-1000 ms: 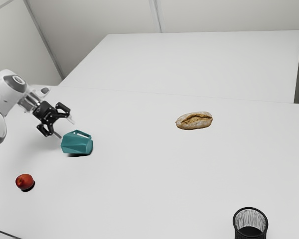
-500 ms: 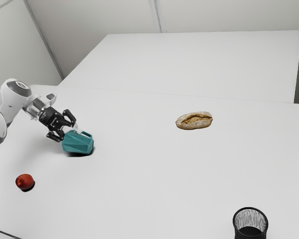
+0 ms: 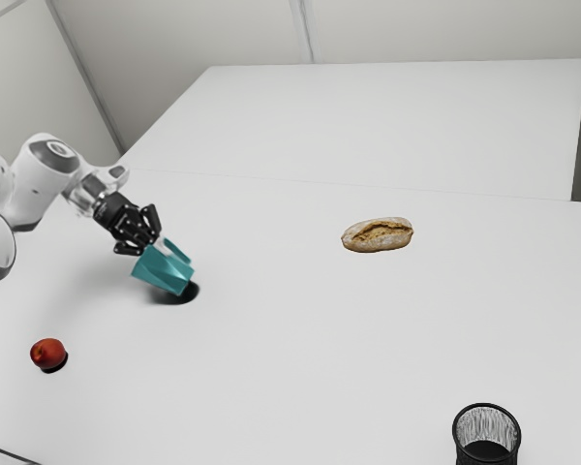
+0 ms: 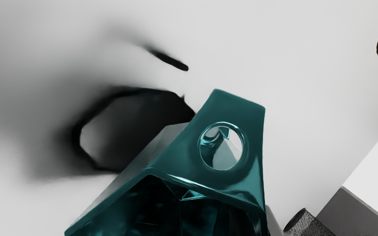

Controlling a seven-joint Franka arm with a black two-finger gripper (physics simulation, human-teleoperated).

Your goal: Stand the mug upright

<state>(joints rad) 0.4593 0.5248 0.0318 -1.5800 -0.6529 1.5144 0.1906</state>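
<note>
Mug (image 3: 165,271): tilted, raised off the table (image 3: 290,339) — shadow below
Gripper (image 3: 150,238): fingers clasping the mug
Bread (image 3: 378,235): toward the table's far edge in the exterior view

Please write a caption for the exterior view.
Gripper holding a tilted teal mug over a white table with red fruit, bread and black cup.

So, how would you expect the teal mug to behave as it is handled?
Probably stiff: the teal mug has crisp, faceted walls. Its glossy surface may be slippery, and held tilted above its shadow, it could tip if released.
</note>
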